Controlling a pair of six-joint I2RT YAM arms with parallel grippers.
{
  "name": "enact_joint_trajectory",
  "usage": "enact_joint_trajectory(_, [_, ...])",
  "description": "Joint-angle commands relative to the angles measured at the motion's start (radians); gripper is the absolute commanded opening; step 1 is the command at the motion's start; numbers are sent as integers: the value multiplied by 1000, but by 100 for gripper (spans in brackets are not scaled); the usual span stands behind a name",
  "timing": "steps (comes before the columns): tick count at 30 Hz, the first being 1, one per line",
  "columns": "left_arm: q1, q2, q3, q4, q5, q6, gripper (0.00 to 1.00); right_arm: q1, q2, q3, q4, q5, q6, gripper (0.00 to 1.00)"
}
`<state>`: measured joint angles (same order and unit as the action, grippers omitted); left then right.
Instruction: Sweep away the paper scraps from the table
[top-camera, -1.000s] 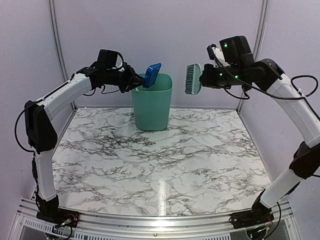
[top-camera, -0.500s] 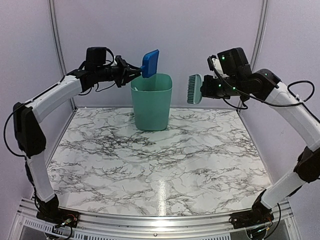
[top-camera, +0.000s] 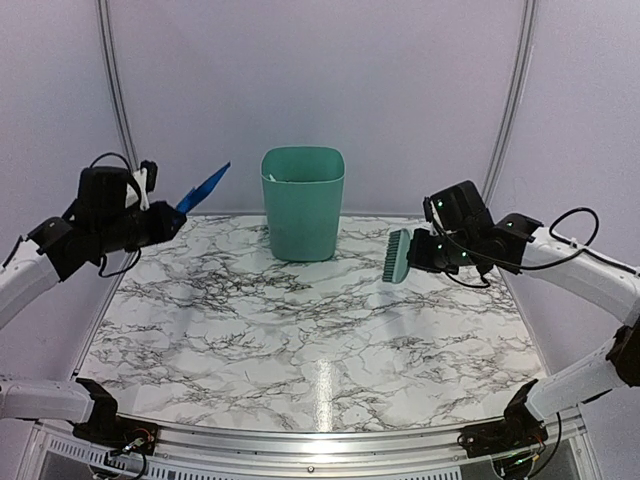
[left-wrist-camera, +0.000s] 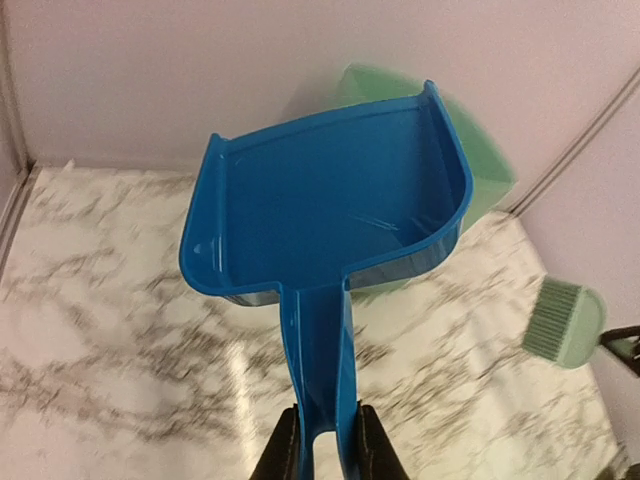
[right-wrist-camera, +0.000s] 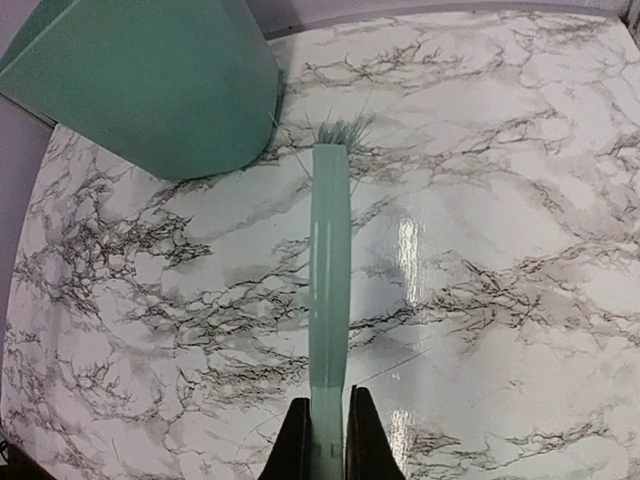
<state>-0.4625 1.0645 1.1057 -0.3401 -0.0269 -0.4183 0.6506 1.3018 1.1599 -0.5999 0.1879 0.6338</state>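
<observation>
My left gripper (left-wrist-camera: 322, 425) is shut on the handle of a blue dustpan (left-wrist-camera: 330, 200), whose pan looks empty. In the top view that gripper (top-camera: 165, 222) holds the dustpan (top-camera: 203, 187) in the air over the table's far left corner, pan tilted up. My right gripper (right-wrist-camera: 327, 415) is shut on the handle of a green hand brush (right-wrist-camera: 329, 270). It (top-camera: 425, 255) carries the brush (top-camera: 397, 256) over the marble table (top-camera: 300, 330), right of the bin, bristles facing left. The paper scraps are out of view, but for a white one inside the bin by its rim.
A tall teal bin (top-camera: 303, 203) stands at the back centre of the table, also visible from the right wrist as the bin (right-wrist-camera: 150, 80). Pale walls with metal posts close in the back and sides. A metal rail (top-camera: 300, 440) runs along the near edge.
The left arm has pulled the dustpan back from above the bin, leftwards and down. The right arm has lowered the brush from bin-rim height partway towards the table.
</observation>
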Motion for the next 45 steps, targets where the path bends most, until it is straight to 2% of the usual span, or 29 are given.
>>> enact_joint_trajectory(1, [2, -56, -203, -148, -198, 64, 0, -19, 10, -103, 195, -86, 69, 0])
enact_joint_trajectory(6, [2, 5, -301, -156, -199, 21, 0, -45, 30, -248, 334, -193, 93, 0])
enact_joint_trajectory(10, [2, 90, -336, -158, -179, 5, 0, -46, 42, -318, 357, -215, 101, 3])
enact_joint_trajectory(15, [1, 168, -392, -136, -166, 9, 0, -47, 29, -384, 341, -208, 112, 19])
enact_joint_trajectory(22, [-3, 252, -439, -113, -135, -18, 0, -48, -31, -486, 333, -200, 138, 33])
enact_joint_trajectory(29, [-9, 317, -472, -65, -103, -24, 0, -47, -68, -481, 274, -194, 91, 54])
enact_joint_trajectory(31, [-10, 326, -478, -55, -100, -19, 5, -48, -88, -458, 252, -193, 61, 63])
enact_joint_trajectory(36, [-10, 333, -485, -33, -87, -16, 26, -49, -124, -369, 167, -112, -22, 81])
enact_joint_trajectory(38, [-10, 338, -482, -28, -89, -14, 33, -49, -133, -333, 140, -88, -44, 83])
enact_joint_trajectory(44, [-10, 352, -471, -29, -73, -20, 44, -48, -153, -281, 102, -59, -75, 86])
enact_joint_trajectory(45, [-11, 341, -471, -28, -65, -22, 51, -48, -159, -274, 100, -56, -79, 87])
